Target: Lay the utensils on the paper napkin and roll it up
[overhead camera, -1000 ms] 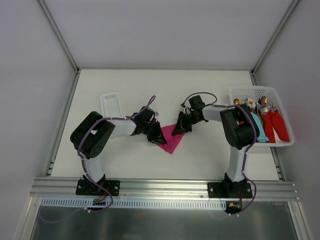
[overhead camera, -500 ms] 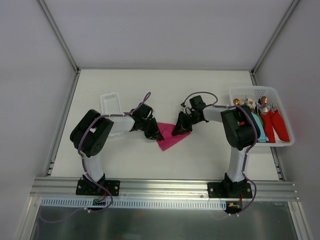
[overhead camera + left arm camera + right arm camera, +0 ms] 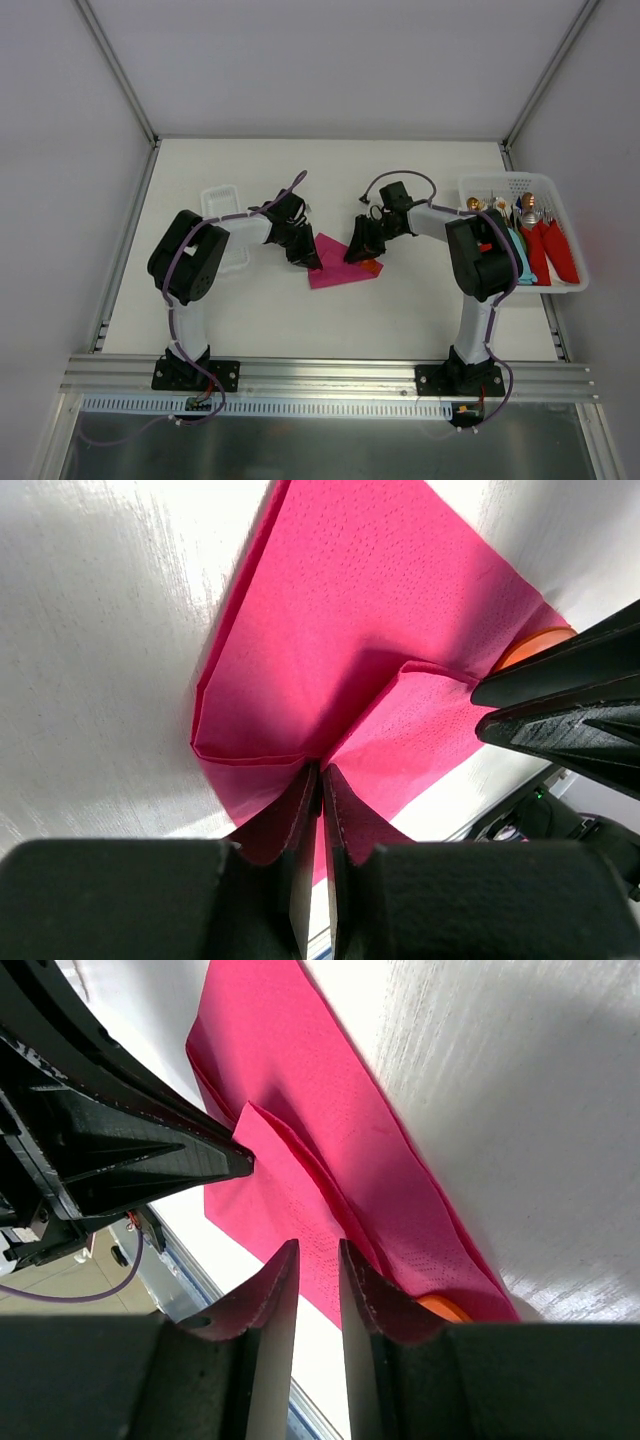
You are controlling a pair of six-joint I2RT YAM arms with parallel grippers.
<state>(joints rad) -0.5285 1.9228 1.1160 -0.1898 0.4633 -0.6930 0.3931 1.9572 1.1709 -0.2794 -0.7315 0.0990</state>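
Note:
The magenta-pink paper napkin (image 3: 338, 273) lies partly folded on the table between my two grippers. My left gripper (image 3: 308, 258) is at its left corner. In the left wrist view it (image 3: 322, 772) is shut on a raised fold of the napkin (image 3: 350, 610). My right gripper (image 3: 357, 252) is over the napkin's middle. In the right wrist view its jaws (image 3: 318, 1250) stand a little apart over the napkin (image 3: 300, 1110), with a fold of it between them. An orange utensil tip (image 3: 372, 266) pokes out from under a fold near the napkin's right end (image 3: 441, 1306); which utensil it is cannot be told.
A white basket (image 3: 520, 185) at the right edge holds red and teal napkin bundles with metal utensils. A small white tray (image 3: 222, 205) sits left of the left gripper. White walls enclose the table on three sides.
Both grippers have moved a little toward the far side. The napkin has gone from a diamond to a flatter folded shape, and an orange tip now shows near its right end.

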